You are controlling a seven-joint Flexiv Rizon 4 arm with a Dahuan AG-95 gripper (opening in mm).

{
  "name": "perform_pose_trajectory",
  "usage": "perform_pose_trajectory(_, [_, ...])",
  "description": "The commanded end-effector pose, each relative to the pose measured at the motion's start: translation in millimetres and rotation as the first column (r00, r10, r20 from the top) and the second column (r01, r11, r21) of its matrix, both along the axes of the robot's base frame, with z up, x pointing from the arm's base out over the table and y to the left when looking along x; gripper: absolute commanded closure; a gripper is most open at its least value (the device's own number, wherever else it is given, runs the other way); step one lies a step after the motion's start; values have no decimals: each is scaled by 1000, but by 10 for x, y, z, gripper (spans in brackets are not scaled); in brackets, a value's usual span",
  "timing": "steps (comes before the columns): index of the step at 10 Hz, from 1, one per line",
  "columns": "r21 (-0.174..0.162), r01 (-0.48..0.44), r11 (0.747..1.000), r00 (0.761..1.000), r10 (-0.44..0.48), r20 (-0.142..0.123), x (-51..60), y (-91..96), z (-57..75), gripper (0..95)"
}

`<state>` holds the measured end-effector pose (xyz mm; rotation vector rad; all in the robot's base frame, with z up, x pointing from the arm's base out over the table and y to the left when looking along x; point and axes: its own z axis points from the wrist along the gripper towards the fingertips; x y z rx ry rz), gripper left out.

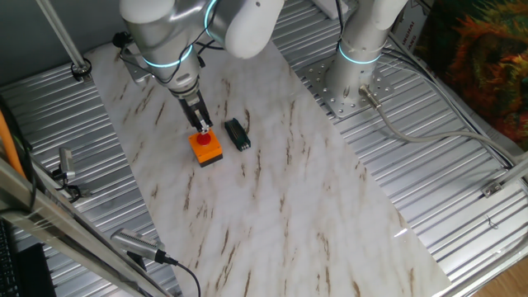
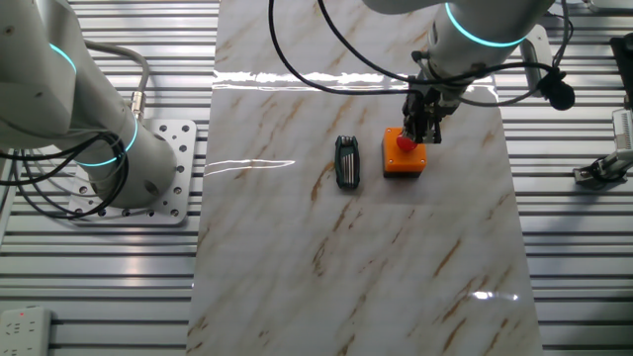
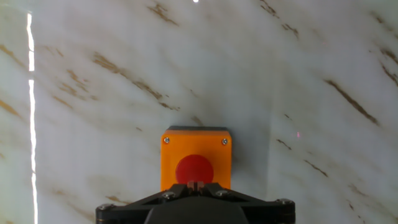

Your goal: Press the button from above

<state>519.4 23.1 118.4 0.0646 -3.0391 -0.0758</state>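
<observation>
The button [image 1: 203,139] is round and red on a square orange box [image 1: 209,153], standing on the marble sheet left of centre. It also shows in the other fixed view [image 2: 405,145] and in the hand view [image 3: 194,167]. My gripper [image 1: 202,127] points straight down, directly over the red cap, with its tips a little above the cap's top. In the hand view my gripper [image 3: 196,184] has both fingertips pressed together with no gap, at the near edge of the cap. In the other fixed view my gripper [image 2: 420,136] hides part of the cap.
A small dark green folding hex-key set lies just beside the orange box, also in the other fixed view [image 2: 346,161]. A second arm's base [image 1: 359,78] stands on a bolted plate at the sheet's edge. Ribbed metal table [image 1: 462,181] surrounds the marble sheet [image 1: 272,214].
</observation>
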Motion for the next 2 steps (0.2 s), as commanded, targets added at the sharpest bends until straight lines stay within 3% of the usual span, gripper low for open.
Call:
perform_pose_trajectory(1, [-3, 0, 1000, 1000, 0, -1, -10, -2, 11, 950])
perform_pose_trajectory(2, [-3, 0, 1000, 1000, 0, -2, -9, -2, 11, 950])
